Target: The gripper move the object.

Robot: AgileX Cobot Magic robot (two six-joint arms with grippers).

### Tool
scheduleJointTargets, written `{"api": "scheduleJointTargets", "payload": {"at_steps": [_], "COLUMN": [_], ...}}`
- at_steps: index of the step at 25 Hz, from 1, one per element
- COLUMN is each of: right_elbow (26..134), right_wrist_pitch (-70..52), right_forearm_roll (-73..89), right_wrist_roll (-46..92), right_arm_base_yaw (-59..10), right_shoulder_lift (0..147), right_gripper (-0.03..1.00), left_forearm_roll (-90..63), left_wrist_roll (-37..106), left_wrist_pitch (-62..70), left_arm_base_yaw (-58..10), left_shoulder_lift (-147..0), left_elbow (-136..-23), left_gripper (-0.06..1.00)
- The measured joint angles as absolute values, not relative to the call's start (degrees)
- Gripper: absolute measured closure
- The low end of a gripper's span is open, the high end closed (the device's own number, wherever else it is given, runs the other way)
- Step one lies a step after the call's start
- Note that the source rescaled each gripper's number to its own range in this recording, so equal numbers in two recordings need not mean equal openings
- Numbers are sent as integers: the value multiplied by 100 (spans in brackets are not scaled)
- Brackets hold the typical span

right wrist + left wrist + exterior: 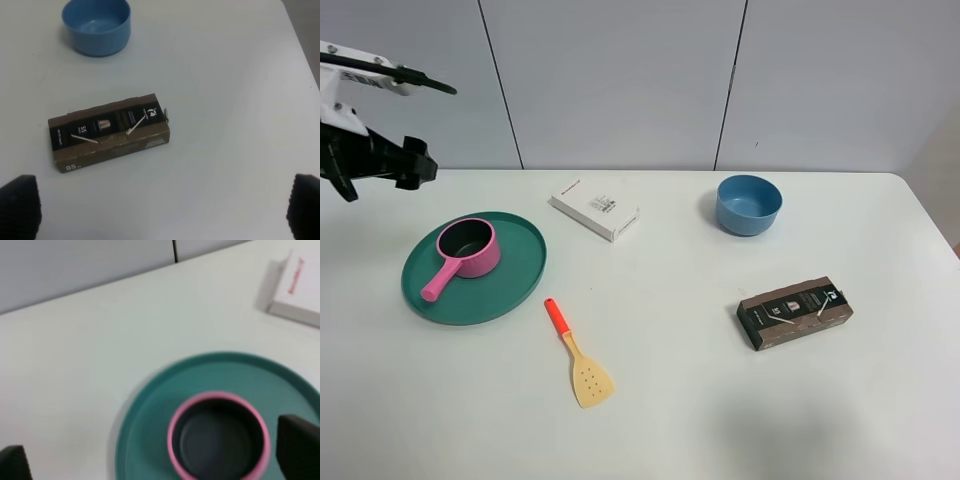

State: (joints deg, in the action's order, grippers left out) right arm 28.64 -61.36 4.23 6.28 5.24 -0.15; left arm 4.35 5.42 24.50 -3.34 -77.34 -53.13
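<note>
The pink saucepan (470, 246) with a dark inside stands on a round green plate (510, 285), its straight handle pointing to the front left. My left gripper (417, 164) hangs in the air behind and left of the plate, apart from the pan. In the left wrist view the gripper (156, 459) is open and empty, with the pan (218, 437) below between its fingertips (298, 447); the handle is out of view. My right gripper (162, 206) is open and empty and does not show in the exterior high view.
A white box (595, 208) lies behind the plate to the right. An orange-handled spatula (578, 356) lies in front. A blue bowl (748, 204) and a brown carton (794, 312) are on the right; the right wrist view shows the carton (110, 132) and the bowl (97, 24).
</note>
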Motion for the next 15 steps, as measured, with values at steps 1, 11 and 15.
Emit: {"api": "scheduleJointTargets", "payload": {"at_steps": [1, 11, 15], "right_elbow": [2864, 2864, 2864], "right_wrist_pitch": [-6136, -6136, -6136], "right_forearm_roll": [423, 423, 423], "right_wrist_roll": [628, 628, 628], "right_arm_base_yaw": [524, 524, 524], "right_shoulder_lift": [-15, -15, -15], "right_gripper": [-3, -3, -3], "left_forearm_roll": [435, 436, 906], "left_wrist_roll": [542, 585, 653], "left_wrist_pitch": [2731, 5198, 5499], "left_arm_base_yaw": [-334, -334, -334], "left_shoulder_lift": [-7524, -5542, -4897], "left_elbow": [-5313, -5313, -5313], "left_gripper": [-5, -5, -5]}}
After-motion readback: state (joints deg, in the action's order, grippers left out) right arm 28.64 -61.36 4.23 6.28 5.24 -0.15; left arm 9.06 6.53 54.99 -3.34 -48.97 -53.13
